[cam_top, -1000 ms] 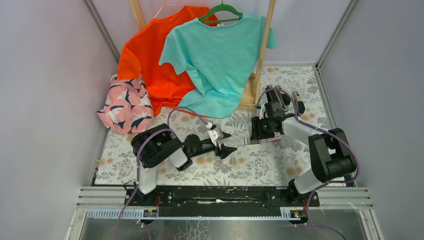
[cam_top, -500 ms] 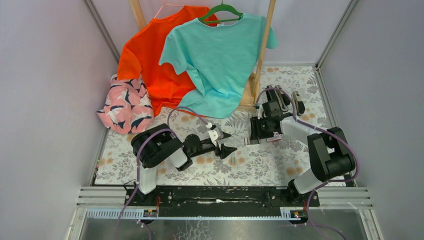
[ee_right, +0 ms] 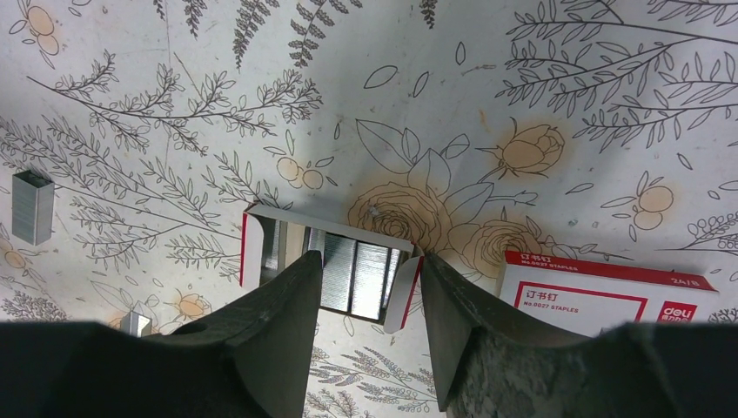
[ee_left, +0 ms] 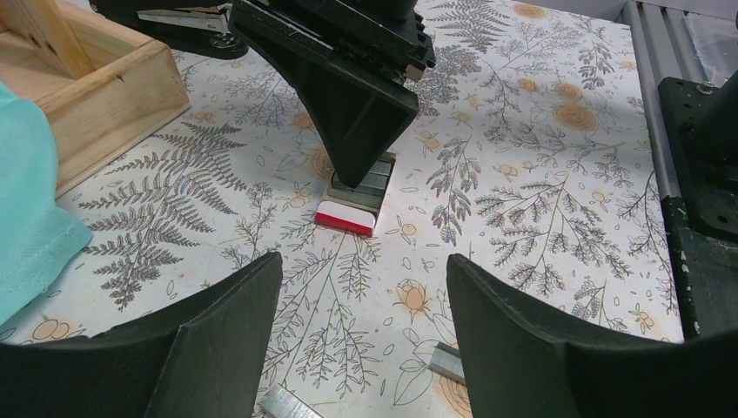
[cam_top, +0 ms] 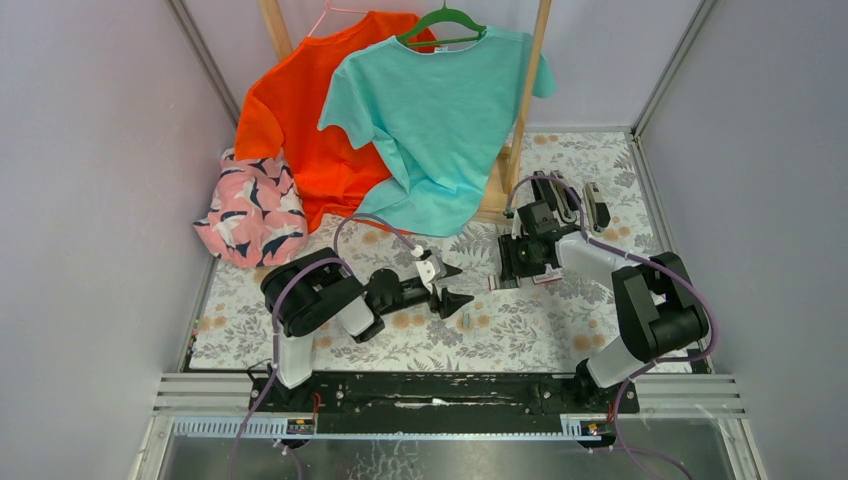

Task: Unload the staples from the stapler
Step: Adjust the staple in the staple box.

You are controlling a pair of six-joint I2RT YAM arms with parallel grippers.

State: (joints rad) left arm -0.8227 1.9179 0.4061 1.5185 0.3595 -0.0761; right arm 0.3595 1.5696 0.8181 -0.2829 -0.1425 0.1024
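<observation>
Floral cloth is covering the table [cam_top: 560,330], with pale lilac walls closing it in. Loose staple strips [ee_right: 32,206] are lying flat on the cloth at nine o'clock in the right wrist view. A packed staple block [ee_right: 357,277] is sitting in an open white-and-red tray [ee_right: 252,252] at the centre. The strips are probably lying scattered because they are already out of the stapler and waiting to be gathered.

The right gripper [ee_right: 370,261] is reaching straight down with its jaws half spread, straddling the tray's three o'clock end — I cannot tell whether they are pressing on the block. A closed staple box [ee_right: 600,292] is lying just beside the tray at four o'clock.

The black stapler [ee_left: 187,26] is resting at eleven o'clock in the left wrist view, beside the wooden rack base [ee_left: 96,96]. Neither gripper is touching it.

The left gripper [ee_left: 364,266] is hovering low with its jaws spread wide and holding nothing. It is facing the tray — seemingly waiting out of the way.

Teal and orange shirts are hanging at twelve o'clock in the overhead view, and a pink patterned bag [cam_top: 250,210] is sitting at ten.
</observation>
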